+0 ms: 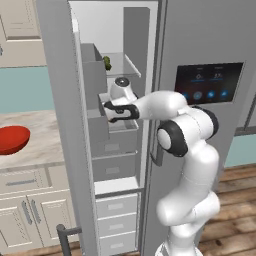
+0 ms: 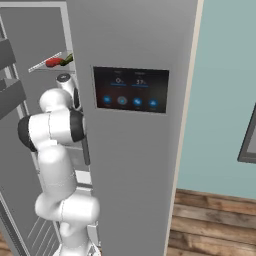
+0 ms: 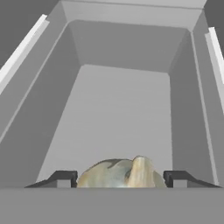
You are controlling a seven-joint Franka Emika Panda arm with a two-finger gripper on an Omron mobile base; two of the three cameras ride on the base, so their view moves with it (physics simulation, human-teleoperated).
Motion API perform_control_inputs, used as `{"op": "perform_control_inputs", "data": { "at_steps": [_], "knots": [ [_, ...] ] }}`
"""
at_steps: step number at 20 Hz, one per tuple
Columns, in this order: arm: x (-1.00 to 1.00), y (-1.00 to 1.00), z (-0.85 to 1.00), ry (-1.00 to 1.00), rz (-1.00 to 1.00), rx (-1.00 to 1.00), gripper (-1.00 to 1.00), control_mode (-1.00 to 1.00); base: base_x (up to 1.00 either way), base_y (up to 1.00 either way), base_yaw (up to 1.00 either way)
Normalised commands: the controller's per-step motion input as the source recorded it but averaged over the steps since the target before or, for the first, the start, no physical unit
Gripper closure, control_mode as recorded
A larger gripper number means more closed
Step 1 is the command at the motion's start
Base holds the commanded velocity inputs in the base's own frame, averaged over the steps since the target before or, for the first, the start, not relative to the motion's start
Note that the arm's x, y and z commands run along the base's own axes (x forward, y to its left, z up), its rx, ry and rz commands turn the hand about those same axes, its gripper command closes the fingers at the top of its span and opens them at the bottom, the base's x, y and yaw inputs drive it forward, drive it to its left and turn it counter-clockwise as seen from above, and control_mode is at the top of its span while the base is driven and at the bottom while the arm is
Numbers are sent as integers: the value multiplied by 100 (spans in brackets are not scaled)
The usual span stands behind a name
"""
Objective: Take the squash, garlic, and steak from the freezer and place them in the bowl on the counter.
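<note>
The left base view looks from behind the arm (image 1: 187, 150), on its left side, forward and a little down into the open freezer (image 1: 117, 125); it stands at middle distance and takes in also the counter (image 1: 30, 130) with the bowl (image 1: 12, 139) at the left; the right base view looks from behind the arm on its right side, quite near to the closed door (image 2: 135, 150), and sees the freezer inside only at its left edge; both views share the arm, the dispenser panel (image 2: 131, 90) and the upper shelf (image 1: 122, 65); the hand view looks very near along the gripper (image 3: 119, 179) into a grey drawer (image 3: 122, 105), with the garlic (image 3: 120, 173) between the finger tips.
</note>
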Motion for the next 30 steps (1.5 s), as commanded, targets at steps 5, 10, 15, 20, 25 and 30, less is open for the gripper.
{"op": "perform_control_inputs", "data": {
  "at_steps": [5, 10, 15, 20, 25, 30],
  "knots": [
    [-96, 0, 48, -28, 0, 0, 100, -100, 0, 0, 0],
    [-83, 0, 100, -8, 0, 1, 100, -100, 0, 0, 0],
    [-100, -32, 100, 3, -2, 16, 100, -100, 0, 0, 0],
    [-100, -57, 81, 6, -1, 2, 100, -100, 0, 0, 0],
    [-100, -66, 68, 0, 0, -16, 100, -100, 0, 0, 0],
    [-80, -57, 9, 3, -5, -5, 100, 100, -20, -16, -2]
  ]
}}
